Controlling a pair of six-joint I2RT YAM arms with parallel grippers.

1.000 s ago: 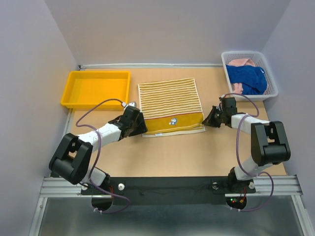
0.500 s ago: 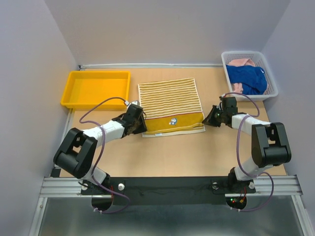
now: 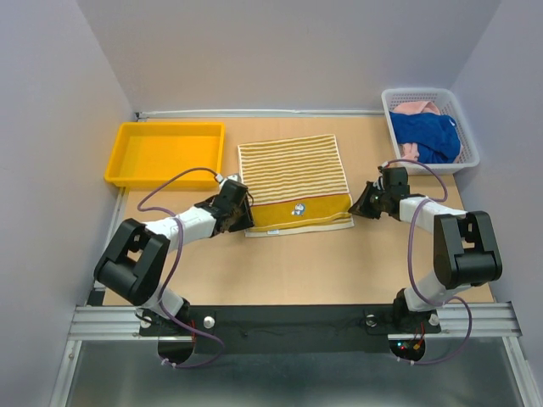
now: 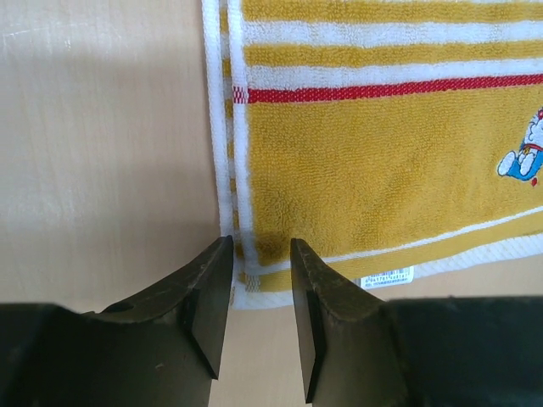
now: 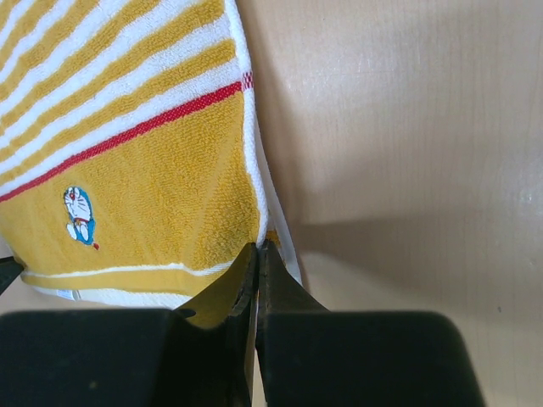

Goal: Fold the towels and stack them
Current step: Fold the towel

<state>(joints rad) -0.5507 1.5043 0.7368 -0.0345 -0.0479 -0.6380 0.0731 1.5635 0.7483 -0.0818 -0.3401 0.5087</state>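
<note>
The striped towel (image 3: 293, 174) lies flat in the middle of the surface (image 3: 297, 263), doubled over. We judge it is laid that way so both near corners can be taken for the next fold. The blue towel (image 3: 433, 136) and pink towel (image 3: 414, 108) wait in the basket (image 3: 469, 153) at the far right. The right pincer (image 5: 257, 254) is clamped on the near right corner. The left pincer (image 4: 260, 254) stands apart, straddling the near left corner. Compared with a second ago, the left arm has edged in toward the towel, while the right has stayed put.
</note>
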